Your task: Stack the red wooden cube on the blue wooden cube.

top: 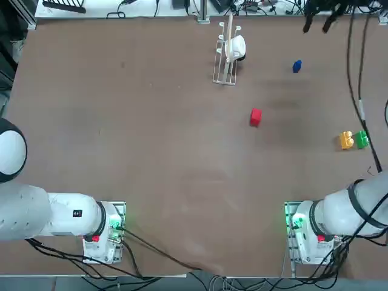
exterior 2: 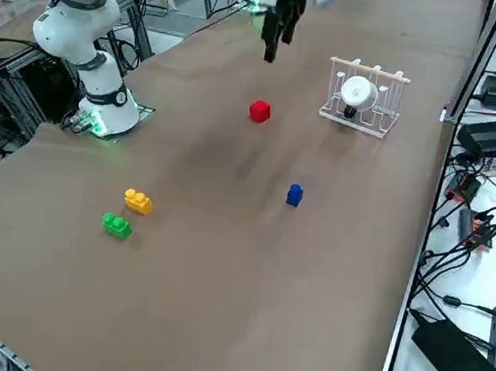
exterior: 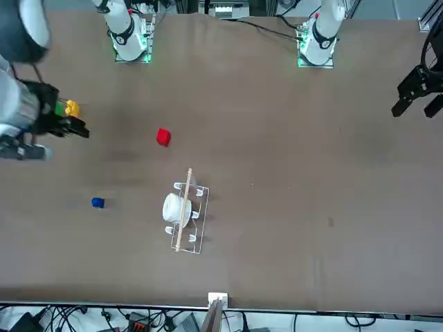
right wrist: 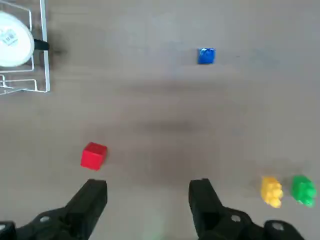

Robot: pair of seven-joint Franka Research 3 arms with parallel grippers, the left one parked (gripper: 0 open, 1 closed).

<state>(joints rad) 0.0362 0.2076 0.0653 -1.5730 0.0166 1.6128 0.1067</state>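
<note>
Rack (top: 225, 56) of white wire with a wooden rail stands farthest left in the top view, near the table's far edge; one white cup-like object (top: 235, 47) sits in it, other slots bare. Red wooden cube (top: 255, 117) next, alone on the brown table (top: 121, 121), nearer the robot than the rack and well apart from it. Blue wooden cube (top: 296, 66) further right, toward the far edge, well apart from the red. Yellow studded block (top: 346, 140) and green studded block (top: 362, 139) side by side near the right edge. Right gripper (right wrist: 148, 192) hangs high above the table, fingers spread wide, holding nothing; the red cube lies just beyond one fingertip in the wrist view.
</note>
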